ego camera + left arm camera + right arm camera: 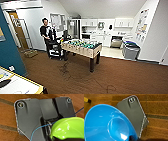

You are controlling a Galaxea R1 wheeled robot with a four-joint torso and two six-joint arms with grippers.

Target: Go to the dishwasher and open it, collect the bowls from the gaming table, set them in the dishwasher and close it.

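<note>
Glossy lime-green bowl [68, 128] with white glints, a thin blue cable [41, 127] behind it. Bright blue bowl [107, 124], shiny. Brown wood-grain floor [100, 75] with darker seams. Green field and pale wooden sides on the football table [82, 47], legs dark. Teal wall [10, 55]. White cabinets [123, 22]. Grey bin [130, 51] with a blue rim. Black clothes on the person [46, 31]. White surface [20, 86] edged yellow.

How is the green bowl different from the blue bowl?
The green bowl is lime green; the blue bowl is bright blue. The green bowl shows its rounded outside, while the blue bowl shows its hollow inside. The green bowl is seen near the left wrist, with a thin blue cable passing behind it; the blue bowl is near the right wrist. Both are glossy, round and shiny, over a brown floor.
</note>
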